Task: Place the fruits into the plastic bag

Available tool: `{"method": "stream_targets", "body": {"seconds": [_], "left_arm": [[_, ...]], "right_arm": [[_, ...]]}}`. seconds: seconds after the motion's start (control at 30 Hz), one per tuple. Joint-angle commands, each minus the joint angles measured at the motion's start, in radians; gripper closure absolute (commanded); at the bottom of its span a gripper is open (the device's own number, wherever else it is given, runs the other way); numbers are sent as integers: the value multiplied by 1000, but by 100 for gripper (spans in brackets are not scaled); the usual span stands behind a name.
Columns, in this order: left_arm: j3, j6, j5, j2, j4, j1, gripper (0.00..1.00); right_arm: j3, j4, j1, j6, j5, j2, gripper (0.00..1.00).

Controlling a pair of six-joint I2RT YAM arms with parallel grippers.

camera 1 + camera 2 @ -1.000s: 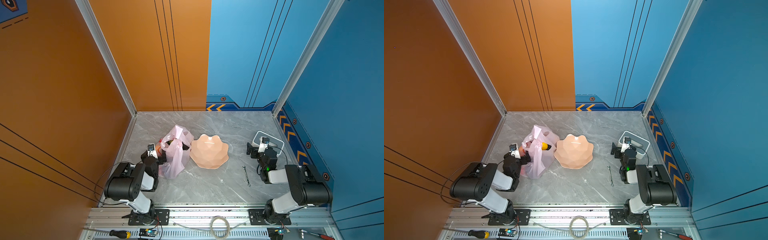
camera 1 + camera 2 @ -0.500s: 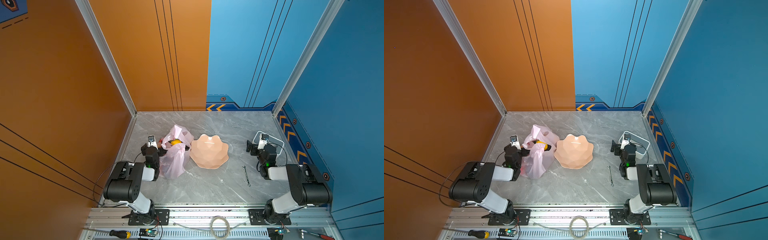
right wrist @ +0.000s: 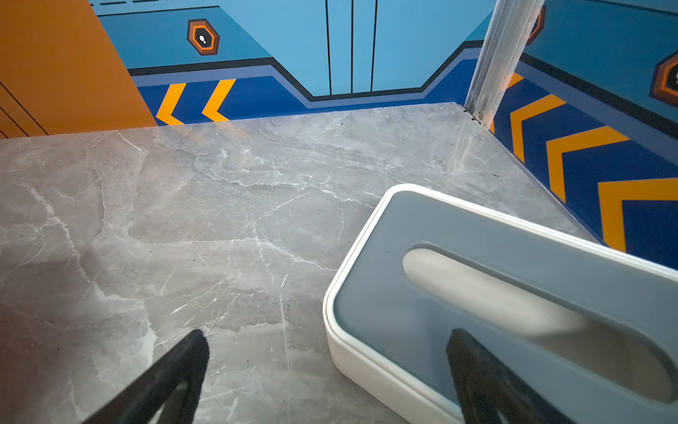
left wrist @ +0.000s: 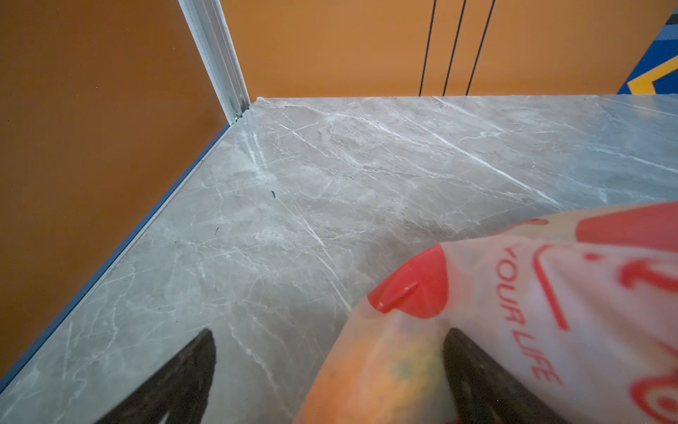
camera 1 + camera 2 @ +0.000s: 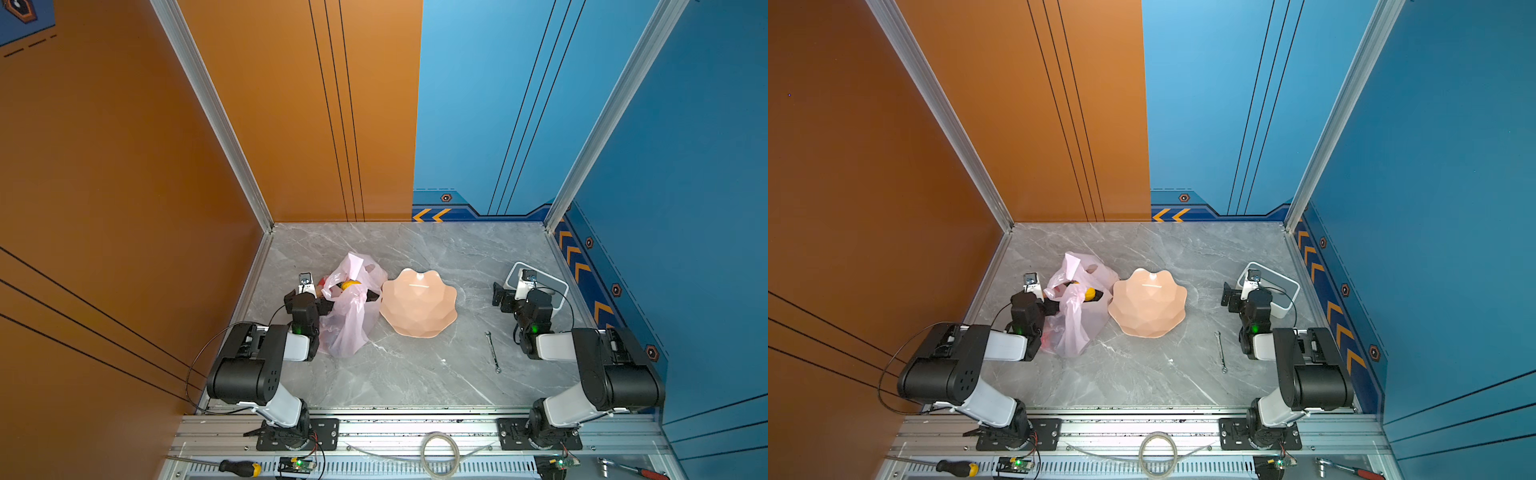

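The pale-pink plastic bag with red prints lies slumped at the left of the table in both top views. A yellow fruit shows in its mouth. In the left wrist view an orange fruit glows through the bag's film. My left gripper stands open against the bag; one finger is over bare table, the other sits in front of the film. My right gripper is open at the right, holding nothing.
A peach scalloped bowl sits just right of the bag, with nothing showing in it. A grey-topped white box lies by my right gripper near the right wall. A small wrench lies in front of it. The orange wall is close on the left.
My left gripper has shifted a little toward the back beside the bag, and the bag's raised loops have barely changed. The right gripper has hardly moved. Both stayed open.
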Motion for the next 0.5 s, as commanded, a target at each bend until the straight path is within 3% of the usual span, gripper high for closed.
{"method": "stream_targets", "body": {"seconds": [0.0, 0.47], "left_arm": [[18, 12, 45, -15, -27, 7, 2], [18, 13, 45, -13, -27, 6, 2]], "right_arm": [[11, -14, 0, -5, 12, 11, 0], [8, -13, 7, -10, 27, 10, 0]]}}
